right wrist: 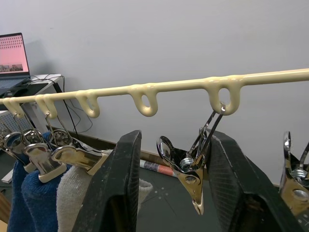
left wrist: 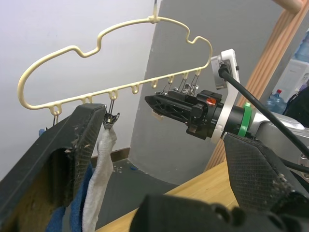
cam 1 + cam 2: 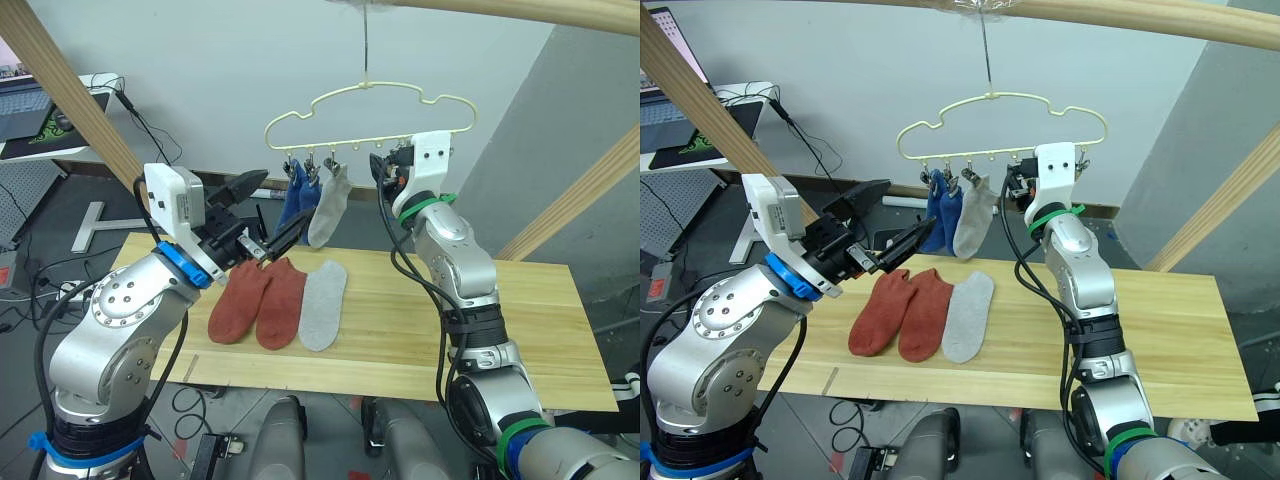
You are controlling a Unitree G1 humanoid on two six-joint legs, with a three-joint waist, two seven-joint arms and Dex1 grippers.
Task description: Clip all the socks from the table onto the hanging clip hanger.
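The table (image 3: 480, 330), a long top of pale wood planks, carries the three socks not yet hung: two rust-red socks (image 3: 258, 300) lying side by side and overlapping a little, and a light grey sock (image 3: 323, 304) touching them on the robot's right. Above the table's far edge hangs the clip hanger (image 3: 368, 105), a thin cream wire outline on a metal hook; two blue socks (image 3: 297, 195) and a grey sock (image 3: 330, 202) already dangle from its leftmost clips. The hanger looks light and free to swing, so pressing on a clip will likely push it away unless it is steadied. The left gripper (image 3: 268, 212) is raised over the red socks with its fingers spread wide and nothing between them. The right gripper (image 1: 171, 186) is up at the hanger bar, jaws apart on either side of an empty metal clip (image 1: 190, 166) without squeezing it. The socks look soft, limp and light; a pinch at the cuff edge would probably give a thin fold to feed into the clip.
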